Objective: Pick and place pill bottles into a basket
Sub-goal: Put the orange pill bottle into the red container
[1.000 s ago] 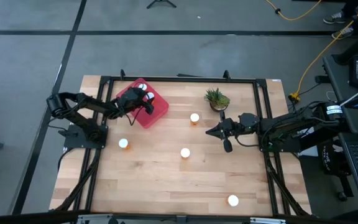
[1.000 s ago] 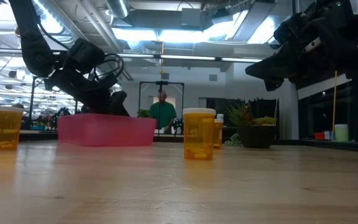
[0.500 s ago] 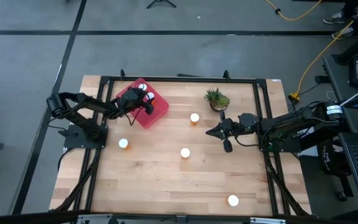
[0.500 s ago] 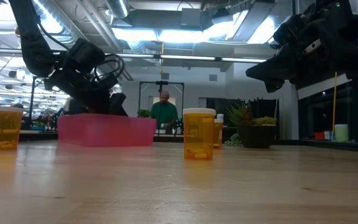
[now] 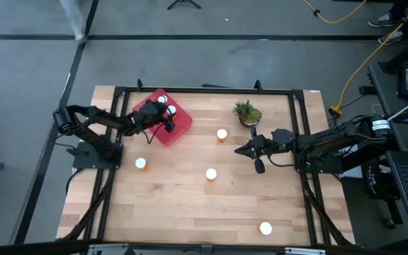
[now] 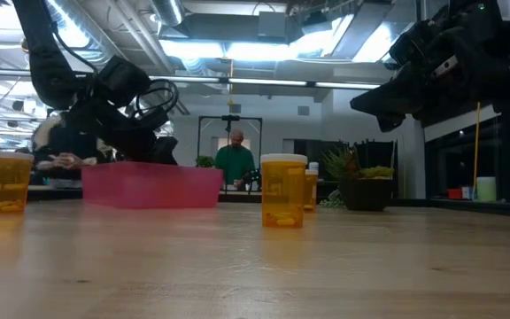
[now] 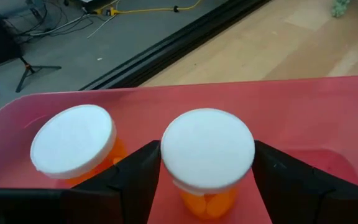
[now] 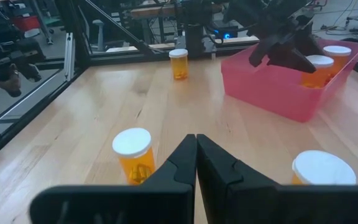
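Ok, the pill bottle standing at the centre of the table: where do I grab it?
Take the centre pill bottle by its orange body just below the white cap, descending from above with the right claw. It stands upright with nothing close beside it, so its round wall gives opposite faces at any angle. That claw is shut now, so open it first.

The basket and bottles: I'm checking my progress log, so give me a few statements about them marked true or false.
1. Two pill bottles stand inside the basket. True.
2. The left pincer hangs above the bare table. False: it is in the basket, its fingers either side of a bottle.
3. Four bottles remain on the table outside the basket. True.
4. The right pincer holds a bottle. False: it is shut on nothing.
5. The potted plant sits in the basket. False: it stands on the table, apart from it.
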Available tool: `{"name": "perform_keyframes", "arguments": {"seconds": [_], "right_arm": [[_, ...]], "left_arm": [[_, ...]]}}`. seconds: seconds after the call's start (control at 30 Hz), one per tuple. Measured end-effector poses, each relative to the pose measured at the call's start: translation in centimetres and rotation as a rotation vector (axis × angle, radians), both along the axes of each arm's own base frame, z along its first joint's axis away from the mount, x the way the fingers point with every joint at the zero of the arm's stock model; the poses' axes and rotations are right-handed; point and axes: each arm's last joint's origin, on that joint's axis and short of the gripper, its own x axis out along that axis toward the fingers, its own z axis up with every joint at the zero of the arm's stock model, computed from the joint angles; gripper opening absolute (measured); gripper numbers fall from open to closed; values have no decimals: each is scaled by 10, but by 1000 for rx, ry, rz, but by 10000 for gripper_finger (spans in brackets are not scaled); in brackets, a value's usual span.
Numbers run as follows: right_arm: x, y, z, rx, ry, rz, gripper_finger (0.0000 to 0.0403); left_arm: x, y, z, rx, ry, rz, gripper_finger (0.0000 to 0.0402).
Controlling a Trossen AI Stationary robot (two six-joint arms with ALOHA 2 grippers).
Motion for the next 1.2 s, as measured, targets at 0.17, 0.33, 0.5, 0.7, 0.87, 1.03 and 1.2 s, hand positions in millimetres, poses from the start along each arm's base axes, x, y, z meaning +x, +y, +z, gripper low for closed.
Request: {"name": "perform_keyframes", "arguments": {"seconds": [0.17, 0.33, 0.5, 0.7, 0.87, 1.03, 1.2], "right_arm": [[0, 0, 0, -2, 1, 0, 16], [0, 0, 0, -4, 0, 1, 16], [0, 0, 0, -8, -2, 2, 16], [0, 0, 1, -27, -8, 5, 16], [0, 0, 1, -11, -15, 1, 16], [0, 0, 1, -11, -14, 1, 16], [0, 0, 1, -76, -15, 12, 16]], "left_arm": [[-4, -2, 5, -8, 19, 6, 240], [-8, -6, 16, -6, 9, -6, 240], [-14, -10, 29, 9, -15, -7, 240], [-19, -13, 49, 89, -74, -22, 240], [-23, -17, 64, 138, -134, -59, 240], [-26, -22, 76, 167, -193, -164, 240], [-23, -32, 82, 139, -258, -333, 239]]}}
